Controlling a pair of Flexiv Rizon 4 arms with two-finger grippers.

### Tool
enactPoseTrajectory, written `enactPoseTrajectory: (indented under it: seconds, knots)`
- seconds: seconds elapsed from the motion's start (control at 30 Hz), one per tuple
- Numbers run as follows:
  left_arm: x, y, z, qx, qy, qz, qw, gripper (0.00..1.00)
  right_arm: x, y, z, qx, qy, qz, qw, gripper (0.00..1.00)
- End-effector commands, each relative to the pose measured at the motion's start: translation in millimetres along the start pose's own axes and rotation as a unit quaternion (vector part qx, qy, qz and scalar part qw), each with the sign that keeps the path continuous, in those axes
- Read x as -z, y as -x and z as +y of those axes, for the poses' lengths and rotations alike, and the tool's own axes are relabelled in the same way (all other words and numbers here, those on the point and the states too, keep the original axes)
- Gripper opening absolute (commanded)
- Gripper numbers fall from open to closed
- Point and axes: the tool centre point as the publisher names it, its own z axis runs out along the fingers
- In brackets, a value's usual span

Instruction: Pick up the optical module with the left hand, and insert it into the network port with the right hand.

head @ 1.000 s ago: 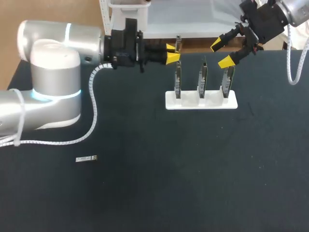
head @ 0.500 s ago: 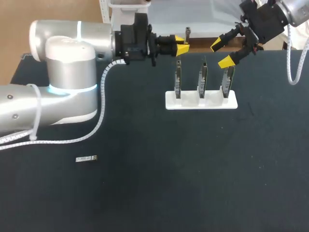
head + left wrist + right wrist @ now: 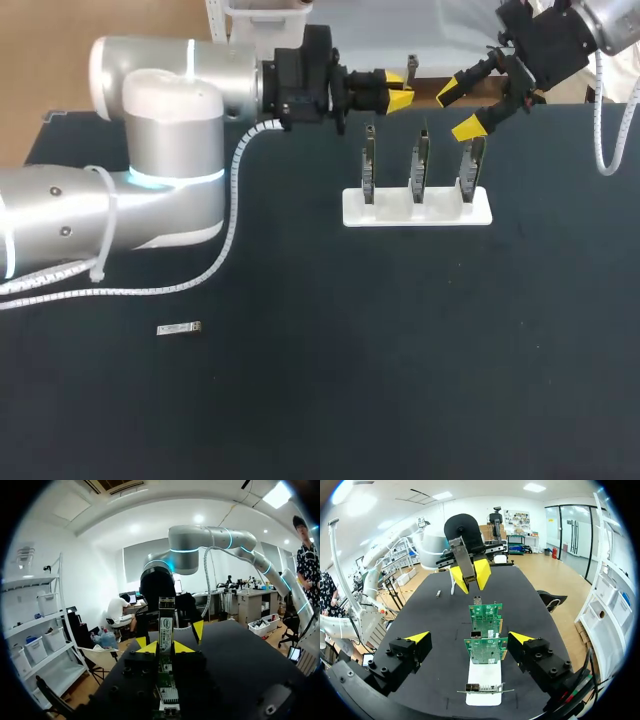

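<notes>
Optical module point(image 3: 411, 66) stands upright, clamped in the left gripper point(image 3: 400, 88) at the table's far edge — the right gripper point(image 3: 458, 110), fingers spread, hangs just to its right, over the white card stand point(image 3: 445, 213) and nearer the ports.

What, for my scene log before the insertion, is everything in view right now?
table: one, black, under everything.
stand: one, white, far middle of the table.
circuit boards: three, green, upright in a row on the stand.
small silver piece: one, flat on the table's near left, apart from the rest.
optical module: one, silver-grey with a label, between the fingers of the left gripper.
left gripper: one, yellow tips, shut on the optical module, beyond the stand at the table's far edge.
right gripper: one, yellow tips, open, above the right-hand board.
</notes>
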Motion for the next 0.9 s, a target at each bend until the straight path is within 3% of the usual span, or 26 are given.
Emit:
enactPoseTrajectory:
  seconds: [0.03, 0.5, 0.9]
  knots:
    - [-5.0, -2.4, 10.7, 0.007, -0.022, -0.001, 1.0, 0.0, -0.1, -0.2, -1.6, 0.0, 0.001, 0.0, 1.0, 1.0]
    - [-29.8, -5.8, 1.1, 0.021, -0.054, -0.025, 0.998, 0.0, -0.1, -0.2, -1.6, 0.0, 0.001, 0.0, 1.0, 1.0]
    - [-25.5, -6.5, -7.5, 0.046, -0.049, -0.001, 0.998, 0.0, -0.1, -0.2, -1.6, 0.0, 0.001, 0.0, 1.0, 1.0]
